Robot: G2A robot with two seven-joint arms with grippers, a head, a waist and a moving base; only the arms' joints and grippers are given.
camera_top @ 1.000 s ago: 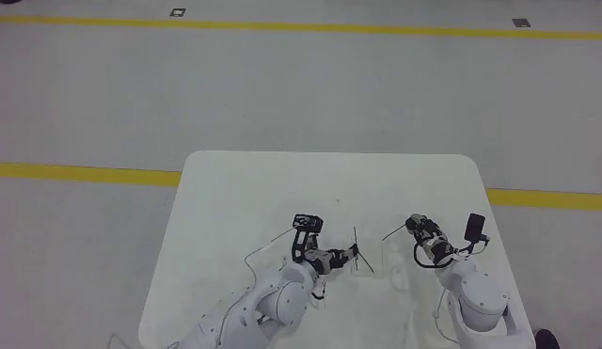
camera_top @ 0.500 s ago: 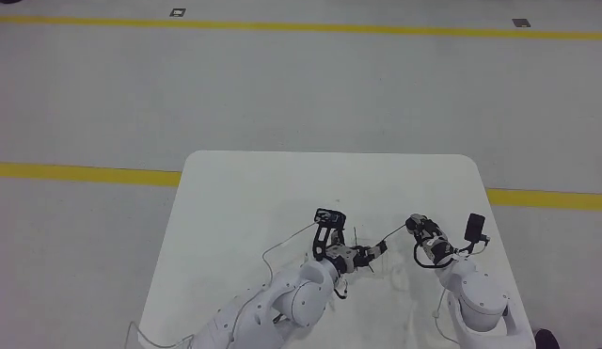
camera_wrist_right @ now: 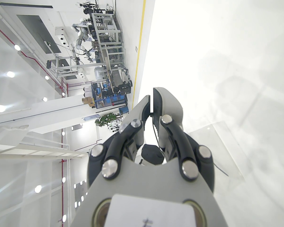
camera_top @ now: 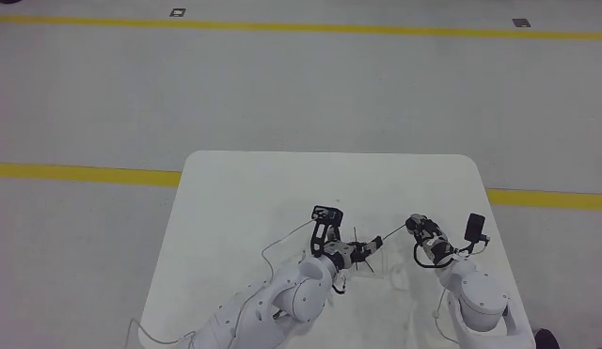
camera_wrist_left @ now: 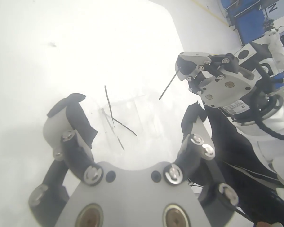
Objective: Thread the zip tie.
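R gripper [camera_wrist_right: 152, 100] pinches a zip tie [camera_wrist_left: 166, 87] aloft; L gripper [camera_wrist_left: 132, 109], jaws spread, hangs over loose ties [camera_wrist_left: 110, 109]. Step: pre-threading, prob. L pickup next; needs fine tip alignment.

White rounded arms [camera_top: 282, 300], black cables [camera_wrist_left: 274, 132]; left claw [camera_wrist_left: 131, 106] grey, silver screws [camera_wrist_left: 92, 174], black fingertips [camera_wrist_left: 73, 112].

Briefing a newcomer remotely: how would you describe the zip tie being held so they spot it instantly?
Start at the white table, then find the right gripper. The thin black zip tie pokes straight out of it in mid-air, while the loose ties lie on the table.
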